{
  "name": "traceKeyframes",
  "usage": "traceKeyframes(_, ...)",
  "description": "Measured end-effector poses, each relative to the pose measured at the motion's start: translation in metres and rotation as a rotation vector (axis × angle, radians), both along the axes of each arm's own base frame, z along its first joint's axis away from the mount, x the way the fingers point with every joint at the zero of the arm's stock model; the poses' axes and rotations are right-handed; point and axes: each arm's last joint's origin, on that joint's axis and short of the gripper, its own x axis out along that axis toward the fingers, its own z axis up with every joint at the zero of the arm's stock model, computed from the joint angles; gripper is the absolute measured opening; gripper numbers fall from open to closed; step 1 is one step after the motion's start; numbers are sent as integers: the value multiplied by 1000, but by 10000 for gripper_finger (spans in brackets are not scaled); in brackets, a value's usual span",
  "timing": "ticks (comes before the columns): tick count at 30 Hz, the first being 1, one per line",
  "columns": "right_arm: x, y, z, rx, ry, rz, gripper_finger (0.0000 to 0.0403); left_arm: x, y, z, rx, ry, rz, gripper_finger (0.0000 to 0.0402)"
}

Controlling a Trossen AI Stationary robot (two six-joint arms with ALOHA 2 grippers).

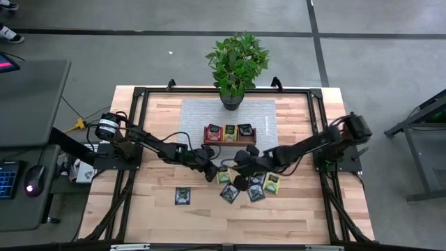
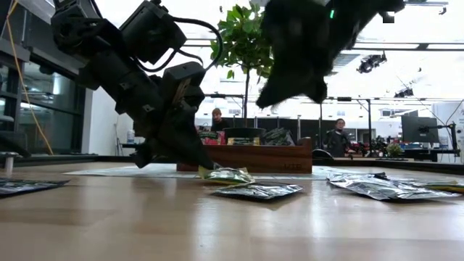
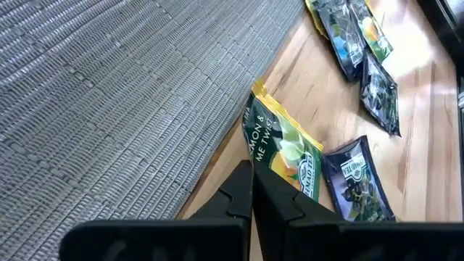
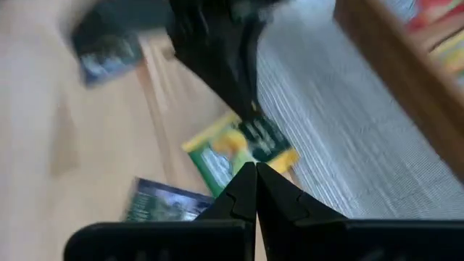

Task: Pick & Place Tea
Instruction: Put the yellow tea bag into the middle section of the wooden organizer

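A yellow-green tea sachet lies on the wooden table at the near edge of the grey mat. My left gripper is shut at its edge. My right gripper is shut and holds nothing. It hangs in the air above that sachet; in the low view it is well clear of the table. Several dark sachets lie flat just to the right, and one lies alone to the left. The brown tray holds sachets standing in its compartments. My left gripper pinches the yellow-green sachet at its edge next to the mat, near a corner, between its two fingers. The fingers slant down from the table's left. The rest of the sachet lies on the table.
A potted plant stands at the table's far edge behind the tray. A black frame runs around the tabletop. Bare wood lies along the near edge. People sit in the room beyond the table.
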Motion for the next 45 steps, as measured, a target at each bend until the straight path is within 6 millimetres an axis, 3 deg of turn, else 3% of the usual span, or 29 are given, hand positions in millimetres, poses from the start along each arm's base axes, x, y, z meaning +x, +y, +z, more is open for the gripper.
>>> traceKeyframes(8,-42,-9,61,-19,-70,-115,0,1,0,18,41,-91,-55,0)
traceKeyframes(14,-72,-13,84,-50,-76,-181,0,-4,2,51,205,-214,-135,0)
traceKeyframes(26,-80,-8,82,-43,-53,-177,0,-13,22,90,515,-382,-334,0)
traceKeyframes(33,-80,-7,83,-29,-53,-173,0,-13,47,92,575,-393,-373,0)
traceKeyframes(45,-78,-7,84,-25,-73,-177,0,-17,98,93,640,-371,-280,0)
